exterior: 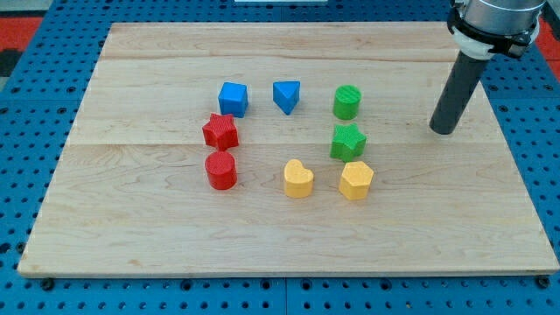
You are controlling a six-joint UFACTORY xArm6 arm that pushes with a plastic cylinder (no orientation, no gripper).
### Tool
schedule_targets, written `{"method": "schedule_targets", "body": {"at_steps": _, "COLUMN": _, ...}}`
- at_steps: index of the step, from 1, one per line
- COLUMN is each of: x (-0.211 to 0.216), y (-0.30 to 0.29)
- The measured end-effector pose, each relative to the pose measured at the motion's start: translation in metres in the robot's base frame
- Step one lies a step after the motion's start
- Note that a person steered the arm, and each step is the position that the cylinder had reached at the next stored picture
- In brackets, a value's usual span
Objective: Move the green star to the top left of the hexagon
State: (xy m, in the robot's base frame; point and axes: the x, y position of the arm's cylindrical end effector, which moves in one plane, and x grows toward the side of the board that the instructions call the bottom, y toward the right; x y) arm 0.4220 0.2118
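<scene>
The green star (347, 141) sits just above the yellow hexagon (356, 180), looks light, stiff and slidey, so we'd nudge its right flank with my tip (444, 130), a bare rod parked well right

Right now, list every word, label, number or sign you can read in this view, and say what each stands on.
There is none to read.
The wooden board is bare of print.
The blocks, among them the green star and the yellow hexagon, carry no markings.
My tip, at the view's right of the green star, and the rod above it show no label.
</scene>
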Motion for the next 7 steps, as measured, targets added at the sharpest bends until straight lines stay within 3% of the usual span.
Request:
{"method": "schedule_targets", "body": {"at_steps": 1, "x": 0.011, "y": 0.005}}
{"method": "schedule_targets", "body": {"at_steps": 2, "x": 0.062, "y": 0.026}}
{"method": "schedule_targets", "body": {"at_steps": 3, "x": 0.138, "y": 0.032}}
{"method": "schedule_targets", "body": {"at_steps": 4, "x": 0.165, "y": 0.005}}
{"method": "schedule_targets", "body": {"at_steps": 5, "x": 0.166, "y": 0.0}}
{"method": "schedule_targets", "body": {"at_steps": 6, "x": 0.156, "y": 0.047}}
{"method": "schedule_targets", "body": {"at_steps": 7, "x": 0.106, "y": 0.069}}
